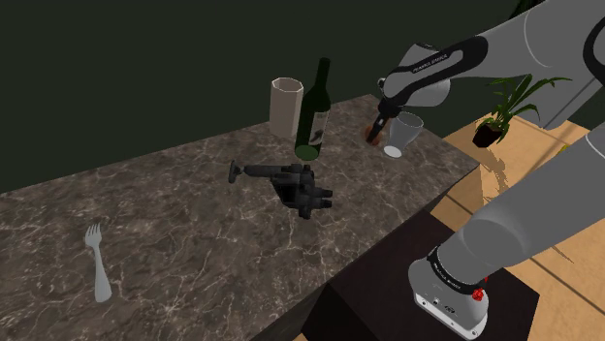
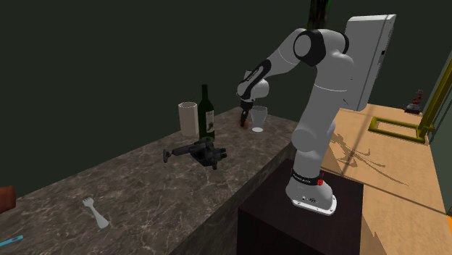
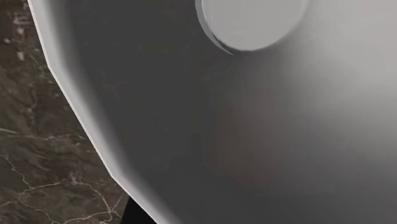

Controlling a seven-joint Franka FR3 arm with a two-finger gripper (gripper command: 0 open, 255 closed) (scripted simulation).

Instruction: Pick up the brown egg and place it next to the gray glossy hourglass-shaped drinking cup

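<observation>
Upper right: gripper (image 1: 378, 124) beside grey cup (image 1: 401, 138), brown egg (image 1: 371, 134) at its tip. Likely light, brittle, slick; best gripped gently across the middle. Clasp: cannot tell.

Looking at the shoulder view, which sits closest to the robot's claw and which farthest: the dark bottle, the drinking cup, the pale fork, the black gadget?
Measured from the gripper:
1. the gray drinking cup, right beside it.
2. the dark green bottle, toward the view's left.
3. the black gadget, lower, mid-view.
4. the pale fork, far at the lower left.
</observation>
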